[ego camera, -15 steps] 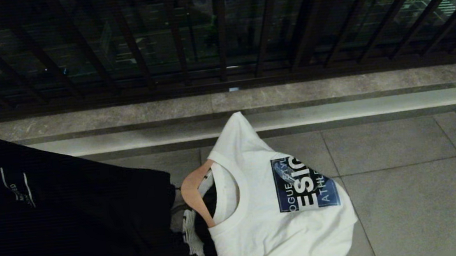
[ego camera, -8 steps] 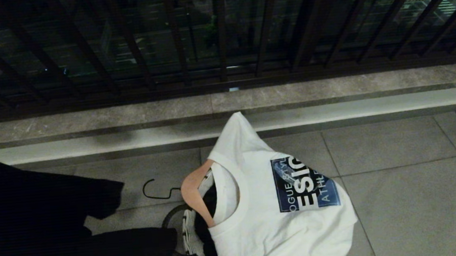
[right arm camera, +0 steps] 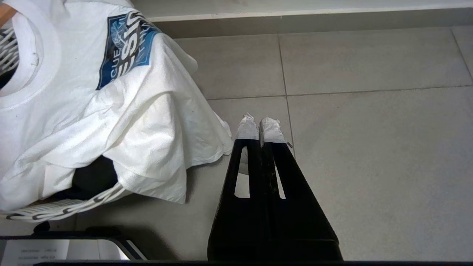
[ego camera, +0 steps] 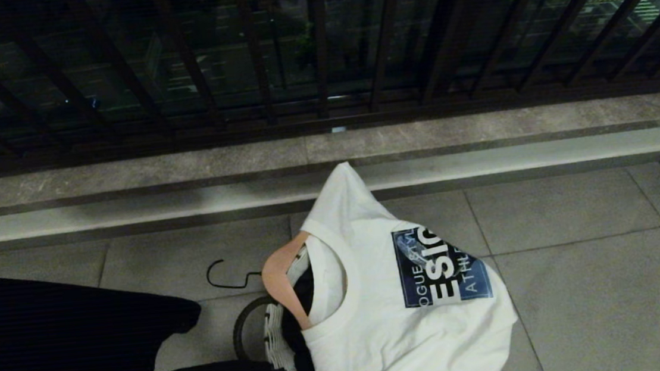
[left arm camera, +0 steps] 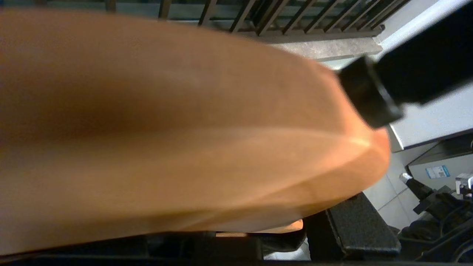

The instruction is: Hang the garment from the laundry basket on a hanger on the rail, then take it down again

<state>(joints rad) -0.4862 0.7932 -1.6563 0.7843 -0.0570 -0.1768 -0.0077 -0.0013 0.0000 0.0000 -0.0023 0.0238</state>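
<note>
**Left gripper carrying a hanger with a dark garment; right gripper idle beside the basket**

The left gripper (left arm camera: 354, 162) is grasping a wooden hanger (left arm camera: 177, 140), whose orange-brown body is filling nearly all of the left wrist view; one black finger (left arm camera: 369, 92) is lying across the hanger's upper edge and the other (left arm camera: 354, 229) is showing under its lower edge. In the head view the gripper itself is not showing, only a black garment (ego camera: 63, 346) that is spreading over the lower left corner, above the grey tiled floor (ego camera: 583, 283).

The right gripper (right arm camera: 259, 129) is hanging above the floor tiles with its white-wrapped fingertips (right arm camera: 271, 131) pressed together, holding nothing. It is sitting just beside the hem of a white T-shirt (ego camera: 412, 310).

The laundry basket (ego camera: 279, 357) is standing on the floor at the bottom centre of the head view, its whitish woven rim and one thin black loop handle (ego camera: 241, 336) peeking out on the left. The white T-shirt, with a blue printed patch on its chest, is draping over the basket and covering most of it. A second, pale wooden hanger (ego camera: 281, 279) is sitting inside the shirt's collar, with its thin black hook (ego camera: 224, 278) lying on the tile beside the basket. Dark cloth is showing inside the basket beneath the shirt.

Behind the basket a stone ledge (ego camera: 327, 150) is running across the view, with dark brown window bars (ego camera: 317, 43) rising above it.
</note>
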